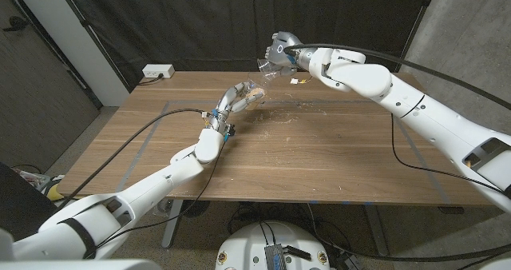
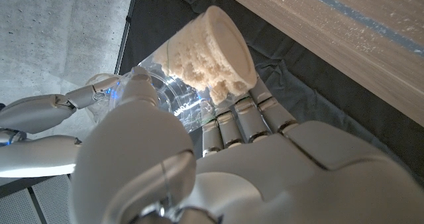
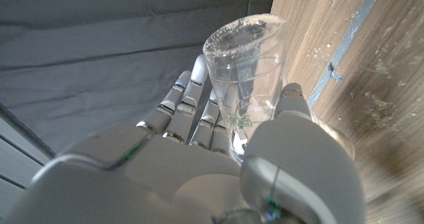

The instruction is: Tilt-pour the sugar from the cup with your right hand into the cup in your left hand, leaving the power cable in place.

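Right hand (image 1: 281, 53) grips near-empty cup (image 1: 268, 64); left hand (image 1: 231, 104) clamps sugar-filled cup (image 1: 252, 92), roughly upright, slightly tilted.

We see two clear plastic cups, both held above the wooden table. The left cup (image 2: 199, 71) is gripped in the left hand (image 1: 233, 102) over the table's middle, roughly upright, and packed with white clumped sugar (image 2: 215, 48) at its bottom. The right cup (image 3: 248, 78) is gripped in the right hand (image 1: 281, 54) farther back and to the right, tilted towards the left cup, with only sugar grains clinging to its rim.
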Available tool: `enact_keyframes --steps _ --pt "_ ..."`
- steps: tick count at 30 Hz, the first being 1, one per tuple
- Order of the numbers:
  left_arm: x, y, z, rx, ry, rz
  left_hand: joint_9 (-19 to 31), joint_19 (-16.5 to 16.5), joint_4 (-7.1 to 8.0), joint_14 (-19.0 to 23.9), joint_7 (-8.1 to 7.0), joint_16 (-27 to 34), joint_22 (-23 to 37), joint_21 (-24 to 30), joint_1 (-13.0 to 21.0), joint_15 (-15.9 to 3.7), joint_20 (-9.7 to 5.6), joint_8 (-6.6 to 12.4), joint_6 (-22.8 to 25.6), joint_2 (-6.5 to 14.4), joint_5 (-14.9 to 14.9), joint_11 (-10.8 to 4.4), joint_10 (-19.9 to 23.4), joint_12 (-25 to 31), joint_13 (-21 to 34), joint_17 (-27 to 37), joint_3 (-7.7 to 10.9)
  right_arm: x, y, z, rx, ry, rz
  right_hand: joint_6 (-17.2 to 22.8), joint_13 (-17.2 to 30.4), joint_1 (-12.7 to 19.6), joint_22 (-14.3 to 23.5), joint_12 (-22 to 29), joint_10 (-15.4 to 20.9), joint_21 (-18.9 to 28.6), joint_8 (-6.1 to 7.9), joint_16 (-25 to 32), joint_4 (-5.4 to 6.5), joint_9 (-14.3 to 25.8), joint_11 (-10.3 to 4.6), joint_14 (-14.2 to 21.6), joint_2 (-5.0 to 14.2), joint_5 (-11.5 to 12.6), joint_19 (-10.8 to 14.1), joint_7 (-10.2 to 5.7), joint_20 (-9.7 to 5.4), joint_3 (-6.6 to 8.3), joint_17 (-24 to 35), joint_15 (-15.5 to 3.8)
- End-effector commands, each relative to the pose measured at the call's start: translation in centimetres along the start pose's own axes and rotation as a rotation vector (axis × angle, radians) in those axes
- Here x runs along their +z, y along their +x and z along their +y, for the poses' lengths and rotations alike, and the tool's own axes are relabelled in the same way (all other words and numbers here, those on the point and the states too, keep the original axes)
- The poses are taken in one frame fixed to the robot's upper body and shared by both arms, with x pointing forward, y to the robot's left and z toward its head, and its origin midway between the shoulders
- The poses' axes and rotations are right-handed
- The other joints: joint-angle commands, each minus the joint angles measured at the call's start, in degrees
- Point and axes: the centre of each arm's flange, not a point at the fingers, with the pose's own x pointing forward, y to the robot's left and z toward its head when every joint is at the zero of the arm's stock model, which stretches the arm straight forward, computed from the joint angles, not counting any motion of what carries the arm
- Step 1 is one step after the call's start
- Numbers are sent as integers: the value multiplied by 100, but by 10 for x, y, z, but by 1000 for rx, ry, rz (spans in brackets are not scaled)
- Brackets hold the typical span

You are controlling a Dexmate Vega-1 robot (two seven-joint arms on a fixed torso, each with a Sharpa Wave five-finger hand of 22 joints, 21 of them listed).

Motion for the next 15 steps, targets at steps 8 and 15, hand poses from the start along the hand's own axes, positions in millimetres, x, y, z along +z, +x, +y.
enact_keyframes --steps 8,15 --pt "-9 -6 4 63 -137 -105 27 -28 -13 47 5 -62 -5 61 39 -533 -164 24 11 17 24 -124 91 -17 32 22 -5 -29 -5 -7 -16 265 104 116 3 -23 16 1 88 32 26 -11 1 17 43 105 40 19 111 -43 -45 11 28 -995" --pt "-14 -7 7 80 -179 -111 40 -29 -18 43 1 -80 -8 70 47 -532 -166 12 -33 5 23 -116 67 -25 40 26 -15 -43 -9 -4 -36 463 152 145 1 -65 15 -4 118 46 42 -23 26 13 50 137 37 14 164 -43 -51 -3 40 -993"
